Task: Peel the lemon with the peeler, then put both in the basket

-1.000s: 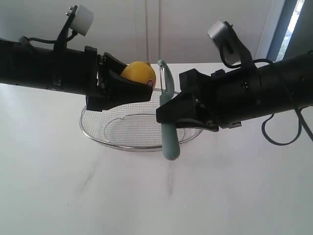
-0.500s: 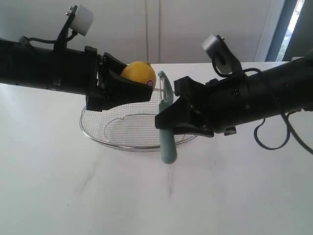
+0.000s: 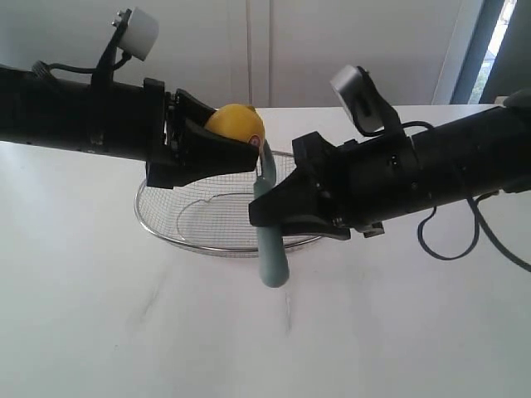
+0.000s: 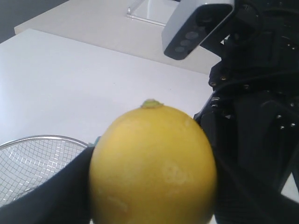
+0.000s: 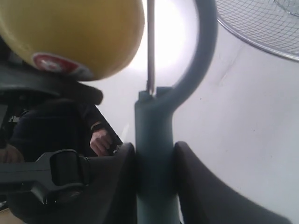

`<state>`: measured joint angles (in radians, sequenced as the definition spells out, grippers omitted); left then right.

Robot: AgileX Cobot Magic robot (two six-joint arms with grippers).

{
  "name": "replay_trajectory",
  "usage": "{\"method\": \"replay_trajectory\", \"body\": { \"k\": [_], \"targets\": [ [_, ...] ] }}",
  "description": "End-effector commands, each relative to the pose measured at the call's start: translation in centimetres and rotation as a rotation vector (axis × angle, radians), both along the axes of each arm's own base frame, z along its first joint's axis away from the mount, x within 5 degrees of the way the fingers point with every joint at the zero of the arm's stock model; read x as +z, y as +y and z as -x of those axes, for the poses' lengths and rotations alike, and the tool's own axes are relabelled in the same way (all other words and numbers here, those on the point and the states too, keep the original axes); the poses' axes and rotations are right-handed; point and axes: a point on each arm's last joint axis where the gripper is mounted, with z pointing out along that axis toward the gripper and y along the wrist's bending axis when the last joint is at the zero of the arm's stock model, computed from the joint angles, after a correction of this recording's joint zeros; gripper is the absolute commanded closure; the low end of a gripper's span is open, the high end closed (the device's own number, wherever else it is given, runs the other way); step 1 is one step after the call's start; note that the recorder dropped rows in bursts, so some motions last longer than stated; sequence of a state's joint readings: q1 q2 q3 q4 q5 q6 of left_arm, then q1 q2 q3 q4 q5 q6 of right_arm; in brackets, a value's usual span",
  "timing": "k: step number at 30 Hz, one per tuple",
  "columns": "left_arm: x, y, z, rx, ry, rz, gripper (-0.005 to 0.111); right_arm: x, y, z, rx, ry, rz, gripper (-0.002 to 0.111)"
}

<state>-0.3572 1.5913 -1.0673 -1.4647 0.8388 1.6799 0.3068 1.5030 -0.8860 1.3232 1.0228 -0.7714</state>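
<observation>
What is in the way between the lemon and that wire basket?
Nothing visible. The left gripper holds the lemon above the basket; the peeler, clamped in the right gripper, stands beside the lemon, not under it.

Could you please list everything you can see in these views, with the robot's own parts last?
lemon: one, yellow, held in the air above the basket
sticker: one, red and white, on the lemon
peeler: one, pale teal handle and metal head, held upright, head beside the lemon
basket: one, silver wire mesh, on the table behind both grippers
table: one, white, under everything
wrist cameras: two, white-grey, one on each arm
left gripper: one, black, closed on the lemon
right gripper: one, black, closed on the peeler handle
</observation>
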Motion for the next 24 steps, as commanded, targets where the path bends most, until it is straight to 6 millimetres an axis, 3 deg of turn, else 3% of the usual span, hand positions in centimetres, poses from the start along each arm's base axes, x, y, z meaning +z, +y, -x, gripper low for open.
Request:
{"method": "replay_trajectory", "body": {
  "k": [1, 9, 16, 24],
  "targets": [
    [0.6, -0.2, 0.2, -0.015, 0.007, 0.041, 0.107, 0.1, 0.0, -0.1, -0.01, -0.001, -0.024, 0.108],
    [0.6, -0.2, 0.2, -0.015, 0.007, 0.041, 0.107, 1.5, -1.0, -0.1, -0.081, -0.067, -0.024, 0.108],
    [0.6, -0.2, 0.2, -0.015, 0.007, 0.041, 0.107, 3.3, -1.1, 1.3, -0.04, -0.111, -0.058, 0.108],
    [0.6, -0.2, 0.2, -0.015, 0.007, 0.041, 0.107, 3.8, -1.2, 1.6, -0.033, -0.13, -0.06, 0.108]
  ]
}}
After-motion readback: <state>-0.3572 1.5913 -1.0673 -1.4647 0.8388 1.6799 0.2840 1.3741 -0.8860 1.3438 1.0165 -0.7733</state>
